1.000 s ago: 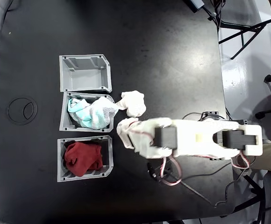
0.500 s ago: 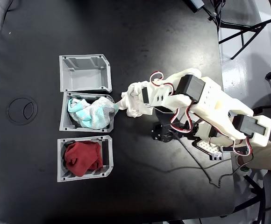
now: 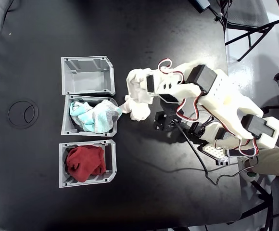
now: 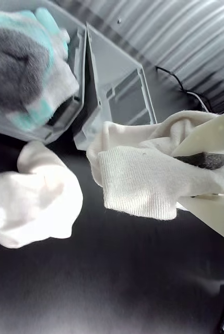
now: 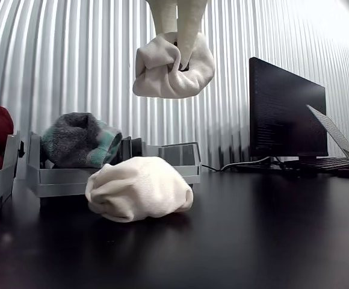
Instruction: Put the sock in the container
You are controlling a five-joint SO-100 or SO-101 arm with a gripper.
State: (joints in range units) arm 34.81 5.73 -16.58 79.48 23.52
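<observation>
One white sock (image 5: 173,66) clamped in closed gripper (image 5: 183,60), aloft, mid-carry. Empty gray bin (image 3: 87,75) just ahead; next, probably: advance over it, then release.

Fixed view: three bins in a column, container (image 3: 87,75) on top; sock (image 3: 136,84) held just right of it, second bundle (image 3: 138,112) below.

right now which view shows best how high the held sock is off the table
The other view: the sock hangs in the tool well above the table. The fixed view looks down on the sock, hiding height. The wrist view shows its knit close up.
</observation>
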